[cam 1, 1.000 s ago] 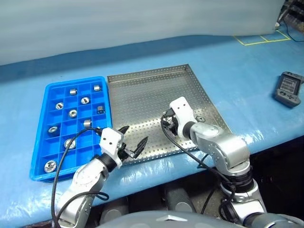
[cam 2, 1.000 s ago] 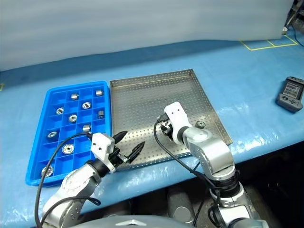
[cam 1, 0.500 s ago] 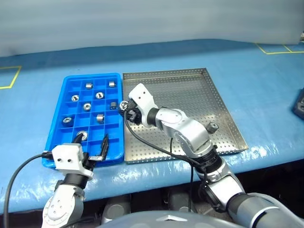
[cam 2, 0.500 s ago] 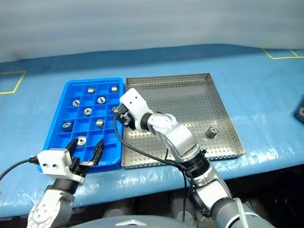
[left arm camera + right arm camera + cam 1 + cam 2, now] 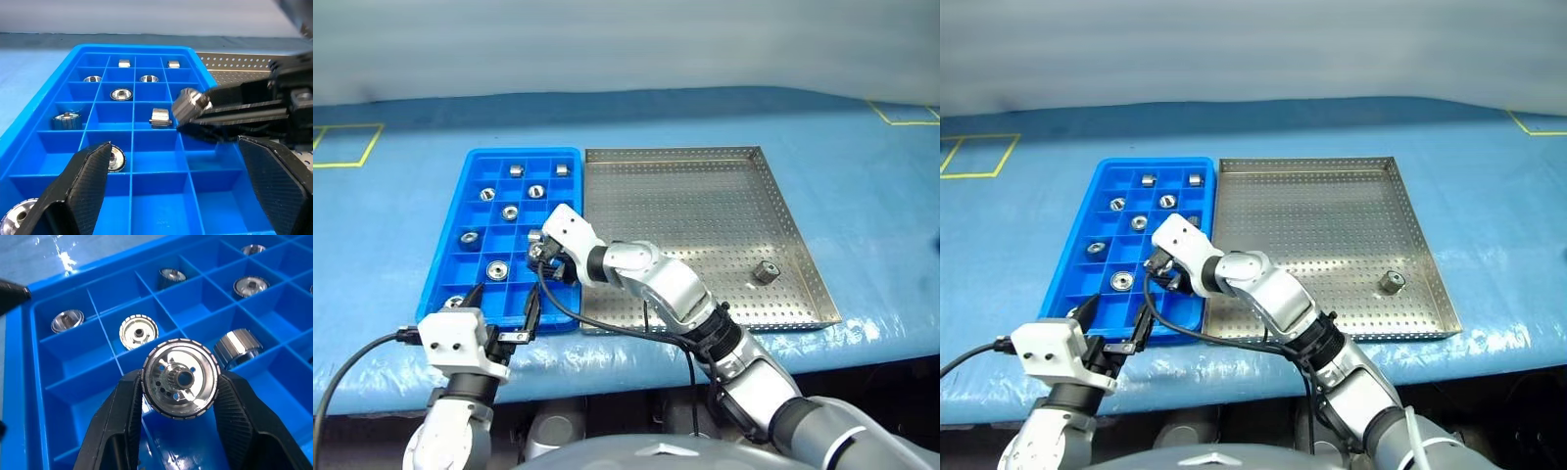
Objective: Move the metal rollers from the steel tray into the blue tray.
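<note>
Metal rollers (image 5: 510,212) mostly sit in the blue tray (image 5: 460,191), one clamped in the right hand (image 5: 180,396) above it, the left hand (image 5: 181,183) spread nearby, one roller (image 5: 765,272) left in the steel tray (image 5: 705,211)

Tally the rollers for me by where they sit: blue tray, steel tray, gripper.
In the blue tray: 10 rollers in view; the right gripper covers some cells, so there may be more.
In the steel tray: 1
Held in the right gripper: 1
Total in view: 12
</note>
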Controlling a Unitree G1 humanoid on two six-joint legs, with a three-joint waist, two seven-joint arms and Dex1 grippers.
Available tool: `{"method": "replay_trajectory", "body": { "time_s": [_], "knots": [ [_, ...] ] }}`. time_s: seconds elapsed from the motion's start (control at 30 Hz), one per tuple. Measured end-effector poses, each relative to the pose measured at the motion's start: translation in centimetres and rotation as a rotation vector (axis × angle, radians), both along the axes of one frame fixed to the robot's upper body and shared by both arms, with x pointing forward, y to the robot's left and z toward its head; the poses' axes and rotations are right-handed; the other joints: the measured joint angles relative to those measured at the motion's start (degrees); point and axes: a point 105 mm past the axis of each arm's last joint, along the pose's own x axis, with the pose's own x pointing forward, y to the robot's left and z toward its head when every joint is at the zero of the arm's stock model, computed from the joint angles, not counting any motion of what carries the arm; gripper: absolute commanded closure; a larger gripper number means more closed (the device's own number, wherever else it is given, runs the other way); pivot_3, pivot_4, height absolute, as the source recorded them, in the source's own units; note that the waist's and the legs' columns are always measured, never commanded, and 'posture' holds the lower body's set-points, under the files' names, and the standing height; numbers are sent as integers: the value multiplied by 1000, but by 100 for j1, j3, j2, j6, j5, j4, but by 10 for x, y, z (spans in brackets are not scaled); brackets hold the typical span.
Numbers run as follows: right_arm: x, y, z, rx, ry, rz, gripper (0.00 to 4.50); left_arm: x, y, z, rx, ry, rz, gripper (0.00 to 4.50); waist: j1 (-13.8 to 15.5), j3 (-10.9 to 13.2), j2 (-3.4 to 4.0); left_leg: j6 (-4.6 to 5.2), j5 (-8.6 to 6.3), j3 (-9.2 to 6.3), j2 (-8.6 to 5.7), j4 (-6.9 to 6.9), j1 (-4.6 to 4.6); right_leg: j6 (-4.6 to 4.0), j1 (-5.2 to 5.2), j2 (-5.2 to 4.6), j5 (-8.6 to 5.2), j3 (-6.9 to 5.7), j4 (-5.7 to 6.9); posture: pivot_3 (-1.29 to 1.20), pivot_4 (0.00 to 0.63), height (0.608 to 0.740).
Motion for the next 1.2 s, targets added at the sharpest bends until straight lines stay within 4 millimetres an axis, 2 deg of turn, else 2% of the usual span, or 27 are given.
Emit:
{"method": "replay_trajectory", "body": {
  "time_s": [0.03,0.1,0.3,0.4,0.47,0.6,0.8,0.93,1.2],
  "knots": [
    [1,-1,-1,-4,-2,-3,2766,1,-1,1,0,-4,-4,0,1,0,1,0,0,0,0,0,0,0,0,0,0,0,0,350,150,740],
    [1,-1,-1,-6,-5,-3,2003,2,-3,2,0,-10,-19,0,-9,0,2,0,0,-1,0,-1,1,-1,0,0,-1,-2,0,327,150,740],
    [1,-6,4,10,-10,-32,93,9,-9,3,10,-21,-77,0,-25,-1,2,-2,1,-3,-1,3,2,-2,5,-4,-1,-5,1,252,150,740],
    [8,-15,8,23,-16,-86,18,14,-12,1,17,-14,-118,0,-41,-1,1,-2,1,-4,-1,4,2,-2,5,-4,-1,-6,1,199,150,740],
    [17,-29,11,28,-19,-161,18,18,-14,1,21,-18,-140,0,-90,-1,1,-3,2,-2,-1,4,1,-2,5,-4,-1,-6,0,180,150,740],
    [41,-67,19,61,-56,-377,18,28,-23,5,17,-38,-215,0,-260,-2,2,-4,2,-2,-2,3,-1,-2,4,-5,-1,-6,0,80,150,740],
    [68,-139,26,94,-109,-752,18,41,-36,0,3,-22,-336,0,-610,-3,4,-3,2,1,-2,2,-3,7,3,-7,7,-2,0,-15,150,740],
    [67,-173,22,93,-119,-908,18,47,-46,1,0,-29,-412,0,-799,-5,8,-2,1,3,-1,2,-1,20,3,-5,15,1,2,-66,150,740],
    [48,-218,2,35,-84,-1091,18,51,-58,-8,22,9,-531,0,-1056,-6,10,-2,1,25,-3,7,6,20,3,1,14,34,3,-125,150,740]
  ]
}}
